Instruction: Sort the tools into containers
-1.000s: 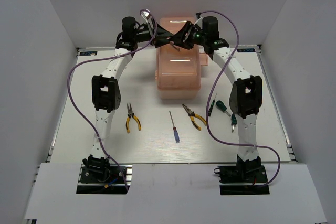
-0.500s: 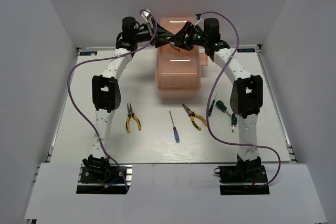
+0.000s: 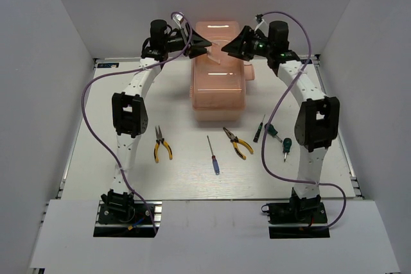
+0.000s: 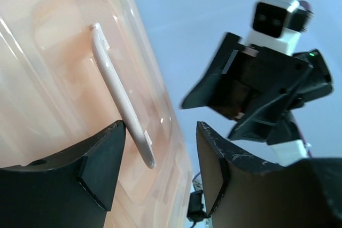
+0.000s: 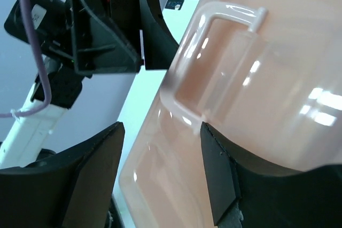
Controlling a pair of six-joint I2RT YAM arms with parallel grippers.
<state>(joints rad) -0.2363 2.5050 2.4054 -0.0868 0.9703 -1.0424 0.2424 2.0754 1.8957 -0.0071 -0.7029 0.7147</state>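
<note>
L gripper, R gripper: jaws apart, flanking toolbox lid handle. Centre, pinch squarely, lift w/o dragging box.

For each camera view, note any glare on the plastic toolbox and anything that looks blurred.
Top external: sharp, evenly lit, white glare streaks on the toolbox. Left wrist: its wall washes out pale, upper left. Right wrist: bright glare patches at right; the handle blurs at its near corner.

Translucent peach-pink toolbox at the far middle, lid on, handle on top.
Nearer on the bench, apart in a loose row from left: left pliers, blue-handled screwdriver, right pliers, far green screwdriver, near green screwdriver.
</note>
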